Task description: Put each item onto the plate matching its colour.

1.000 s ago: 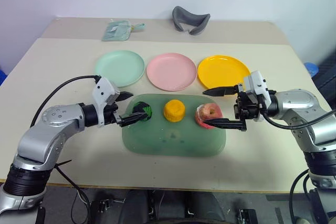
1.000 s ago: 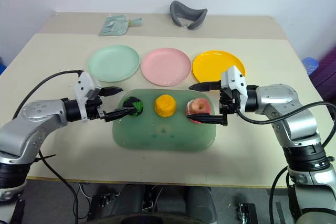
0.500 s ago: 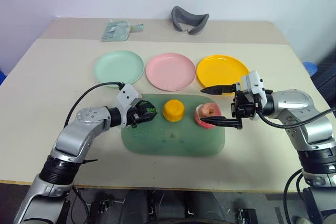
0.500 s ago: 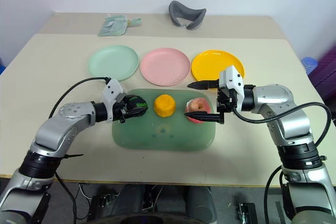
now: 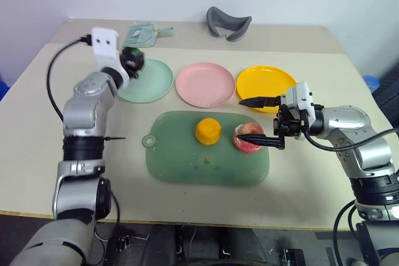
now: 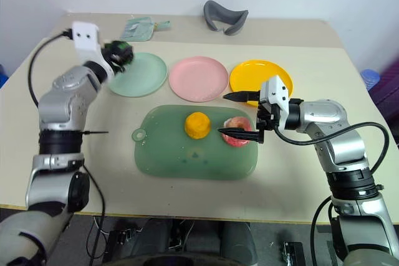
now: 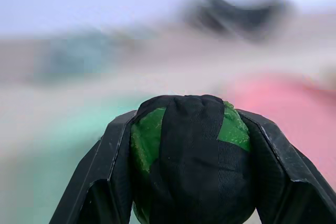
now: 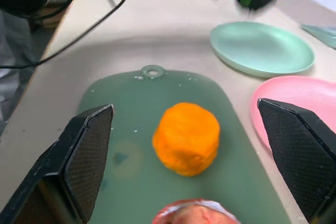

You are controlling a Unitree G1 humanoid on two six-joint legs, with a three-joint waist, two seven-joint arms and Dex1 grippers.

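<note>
The left gripper (image 5: 131,60) clamps the black-and-green ball (image 7: 184,156) above the mint plate's (image 5: 149,82) nine o'clock edge. The right gripper (image 5: 257,121) gapes above the pink-red fruit (image 5: 247,136).

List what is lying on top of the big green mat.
On the green mat lie the orange-yellow lump and the pink-red fruit, the fruit below the right hand's open fingers. What the two cover underneath cannot be seen.
</note>
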